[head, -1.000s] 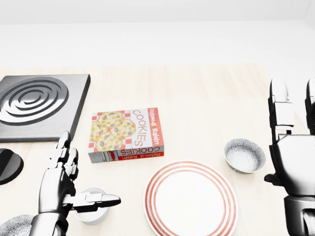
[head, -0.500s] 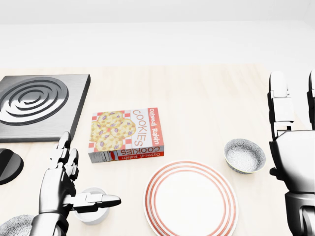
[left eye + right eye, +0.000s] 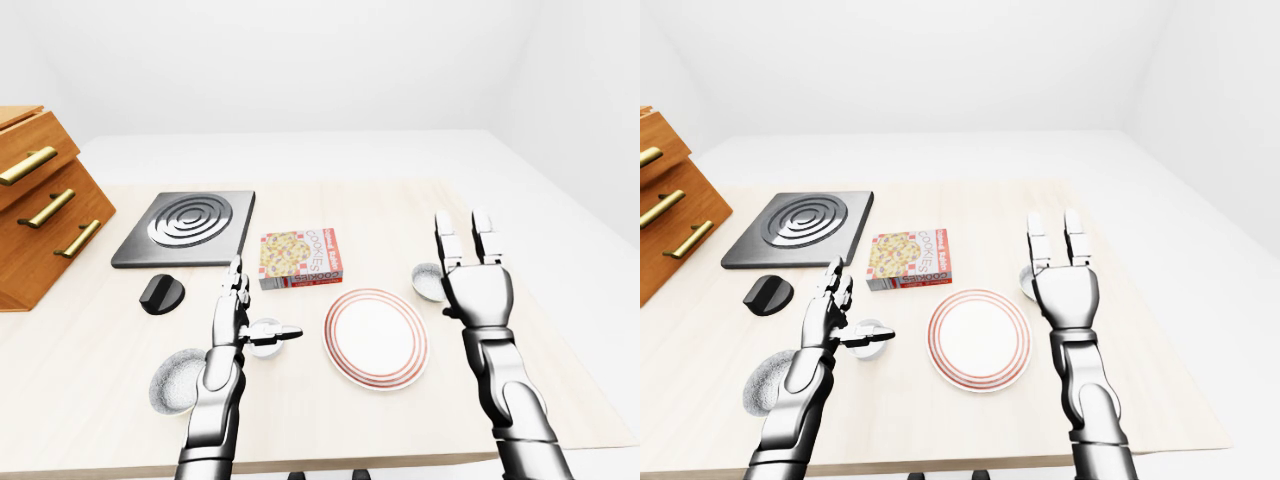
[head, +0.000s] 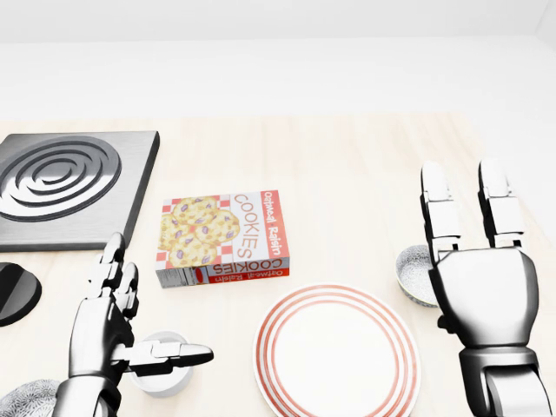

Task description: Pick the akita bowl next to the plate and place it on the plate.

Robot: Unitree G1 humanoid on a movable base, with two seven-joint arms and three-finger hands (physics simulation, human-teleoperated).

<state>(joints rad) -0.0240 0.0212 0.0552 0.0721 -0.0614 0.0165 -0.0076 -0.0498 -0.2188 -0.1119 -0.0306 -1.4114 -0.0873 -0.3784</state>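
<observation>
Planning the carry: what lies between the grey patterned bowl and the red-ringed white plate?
Only bare light wooden table, in the head view, between grey patterned bowl and red-ringed white plate.

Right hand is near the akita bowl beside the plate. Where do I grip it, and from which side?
Probably the rim of the akita bowl, on its edge away from the plate, with the right hand coming down from above: it sits upright, mouth open, so the thin wall offers a pinch.
</observation>
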